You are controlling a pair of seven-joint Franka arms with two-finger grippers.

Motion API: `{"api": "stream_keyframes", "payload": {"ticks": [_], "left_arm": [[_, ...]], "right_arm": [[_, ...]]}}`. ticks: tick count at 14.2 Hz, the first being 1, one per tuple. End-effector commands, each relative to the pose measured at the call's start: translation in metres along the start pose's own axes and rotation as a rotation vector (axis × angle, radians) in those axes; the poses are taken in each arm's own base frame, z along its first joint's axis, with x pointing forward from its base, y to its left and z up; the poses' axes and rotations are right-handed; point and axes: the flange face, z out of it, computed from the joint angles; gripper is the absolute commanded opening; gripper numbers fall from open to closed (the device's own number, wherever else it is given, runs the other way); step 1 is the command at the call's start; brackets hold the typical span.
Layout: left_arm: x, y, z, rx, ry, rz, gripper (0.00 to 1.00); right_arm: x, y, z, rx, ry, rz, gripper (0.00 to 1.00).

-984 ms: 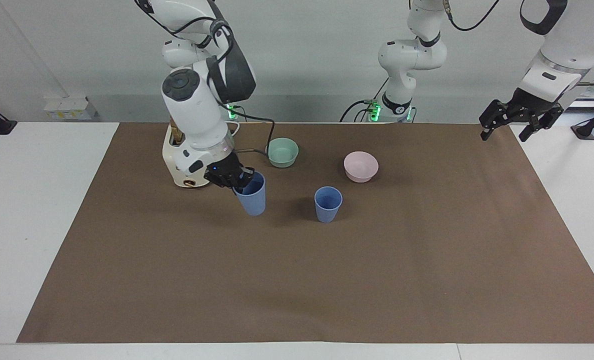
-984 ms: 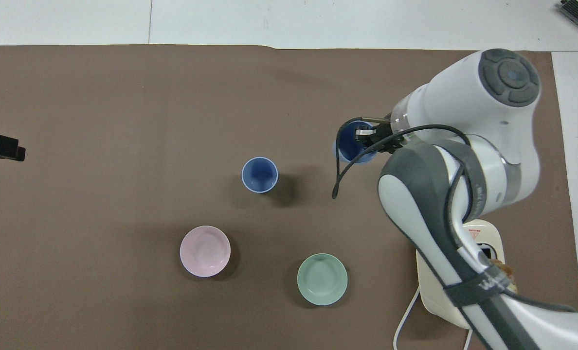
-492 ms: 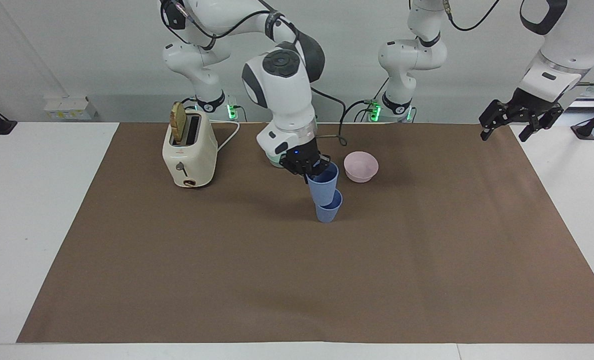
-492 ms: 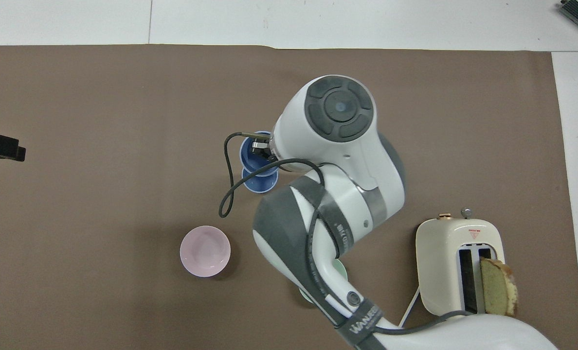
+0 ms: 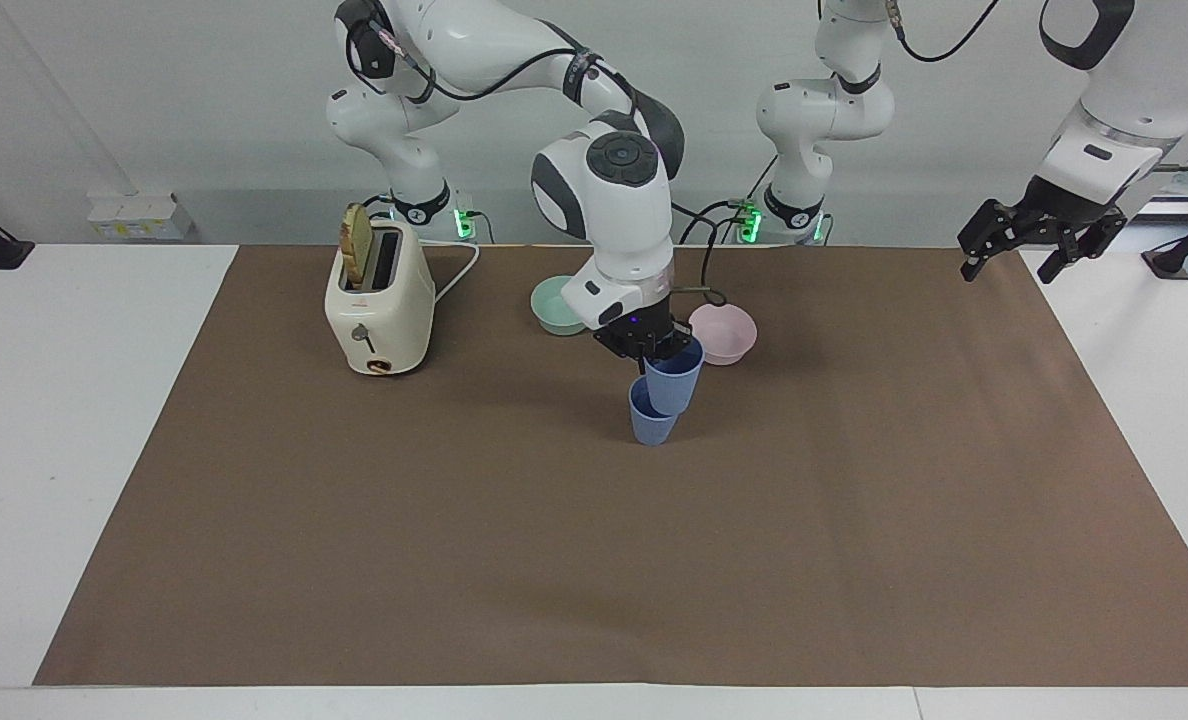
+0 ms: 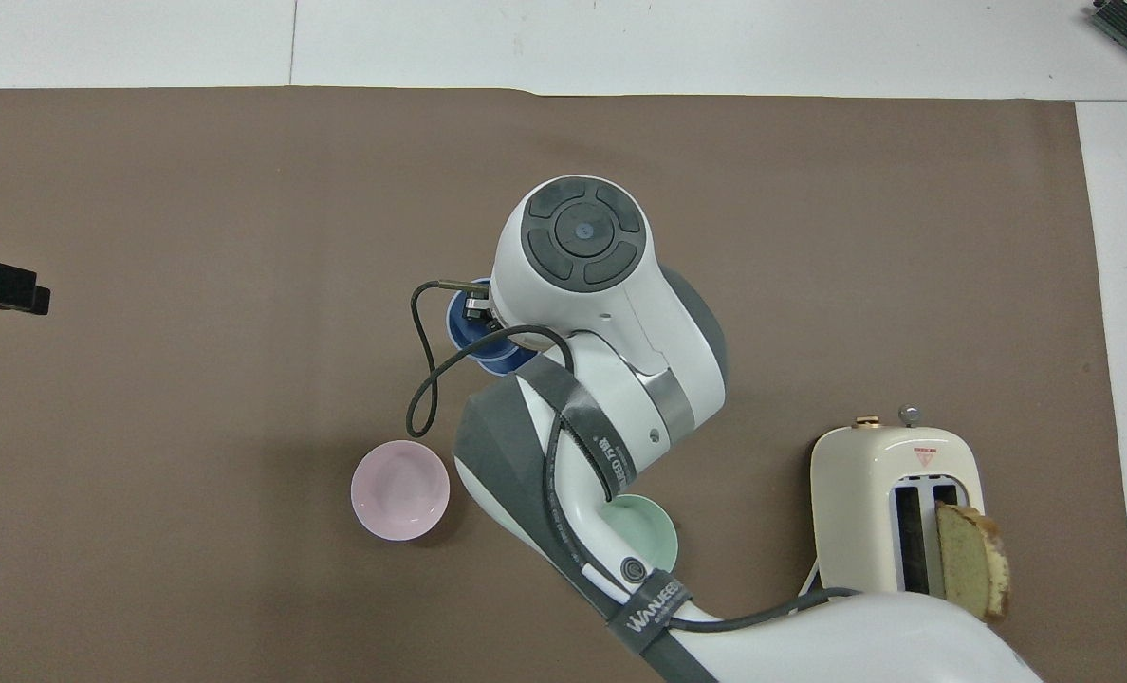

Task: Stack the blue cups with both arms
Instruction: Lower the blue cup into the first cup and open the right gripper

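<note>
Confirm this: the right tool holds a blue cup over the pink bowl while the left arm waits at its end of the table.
Wrong in one respect: the held blue cup in the right tool hangs over the other blue cup, not the pink bowl, as the facing view shows. The left tool does wait, open.

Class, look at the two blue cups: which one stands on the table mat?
The lower blue cup, standing upright on the brown mat. The other blue cup hangs tilted over it, held by the right gripper.

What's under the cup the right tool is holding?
The second cup stands on the mat directly under the held cup, gripped by the right tool. Whether its base has entered is hidden.
</note>
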Motion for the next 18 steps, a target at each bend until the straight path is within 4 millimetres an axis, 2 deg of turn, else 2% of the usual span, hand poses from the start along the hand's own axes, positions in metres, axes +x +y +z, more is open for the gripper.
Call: {"api": "stream_keyframes", "payload": {"ticks": [1,4,8,9,10,14,15,16,18], "left_arm": [[-0.002,0.001,-0.004,0.009,-0.009,-0.005,1.0],[-0.002,0.001,-0.004,0.009,-0.009,-0.005,1.0],[-0.002,0.0,-0.004,0.009,-0.011,-0.005,1.0],[-0.002,0.0,-0.004,0.009,-0.009,-0.005,1.0],[-0.002,0.0,-0.004,0.009,-0.009,-0.007,1.0],[-0.002,0.001,-0.004,0.009,-0.009,-0.005,1.0],[-0.002,0.0,-0.004,0.009,-0.011,-0.007,1.0],[-0.002,0.0,-0.004,0.009,-0.009,-0.007,1.0],[-0.002,0.0,-0.004,0.009,-0.009,-0.007,1.0]], "right_arm": [[-0.003,0.001,-0.003,-0.037,-0.024,0.036,0.0],[-0.008,0.008,0.008,-0.073,-0.058,0.039,0.0],[-0.007,0.008,0.01,-0.061,-0.048,0.039,0.0],[-0.007,0.008,0.01,-0.055,-0.043,0.039,0.18],[-0.006,0.008,0.009,-0.048,-0.042,0.041,0.99],[-0.004,0.01,0.008,-0.054,-0.035,0.042,1.0],[0.001,0.016,0.004,-0.058,-0.036,0.05,1.0],[0.009,0.03,-0.012,-0.062,-0.027,0.066,1.0],[0.033,0.077,-0.057,-0.063,-0.023,0.086,1.0]]}}
